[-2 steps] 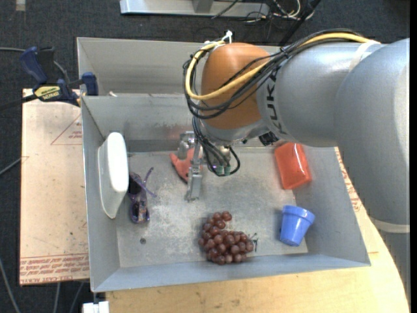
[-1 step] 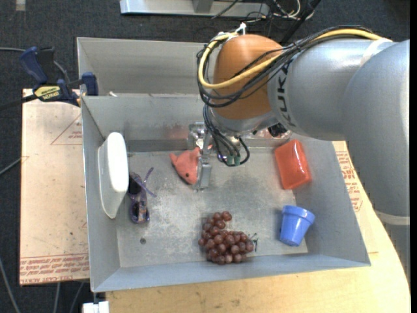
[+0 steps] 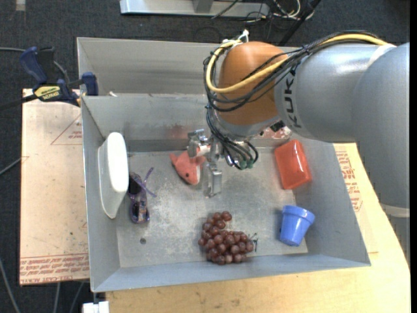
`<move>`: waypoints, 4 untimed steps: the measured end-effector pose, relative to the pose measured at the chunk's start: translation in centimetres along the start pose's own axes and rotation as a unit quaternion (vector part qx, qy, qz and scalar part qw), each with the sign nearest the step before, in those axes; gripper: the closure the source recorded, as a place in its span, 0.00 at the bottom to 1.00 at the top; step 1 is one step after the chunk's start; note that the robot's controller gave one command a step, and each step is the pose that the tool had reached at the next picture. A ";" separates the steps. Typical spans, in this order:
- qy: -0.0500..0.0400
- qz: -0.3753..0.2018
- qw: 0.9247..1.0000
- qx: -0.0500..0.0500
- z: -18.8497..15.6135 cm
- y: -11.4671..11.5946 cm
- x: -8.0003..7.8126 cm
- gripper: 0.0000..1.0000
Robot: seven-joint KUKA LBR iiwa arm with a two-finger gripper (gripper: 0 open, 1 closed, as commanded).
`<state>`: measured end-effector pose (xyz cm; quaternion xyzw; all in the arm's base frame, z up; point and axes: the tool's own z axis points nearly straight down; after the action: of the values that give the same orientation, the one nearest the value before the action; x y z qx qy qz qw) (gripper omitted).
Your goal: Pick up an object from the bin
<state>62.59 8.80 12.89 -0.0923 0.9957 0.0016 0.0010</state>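
Camera view, entries from the near wall back. We list a bunch of dark red grapes (image 3: 225, 238) nearest, with a blue cup (image 3: 295, 224) to its right. Further in, on the left, a pair of purple sunglasses (image 3: 139, 205) lies beside a white oblong dish (image 3: 114, 172) leaning on the left wall. At mid-bin the gripper (image 3: 207, 175) hangs just beside a salmon-pink piece (image 3: 185, 167); we cannot tell whether the pincer is open or closed. A red block (image 3: 291, 164) lies right of it.

Pink thing (image 3: 186, 168) partly behind end effector (image 3: 204, 169) — arm (image 3: 352, 90) cropped right.
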 end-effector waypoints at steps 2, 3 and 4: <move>-0.004 0.124 0.992 -0.001 5.5 -1.6 -2.2 0.00; -0.012 0.159 0.987 -0.003 5.3 -0.7 -0.8 1.00; -0.012 0.160 0.987 -0.003 5.3 -0.7 -0.8 1.00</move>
<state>63.52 8.24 7.55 0.0680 0.9976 0.0055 0.0124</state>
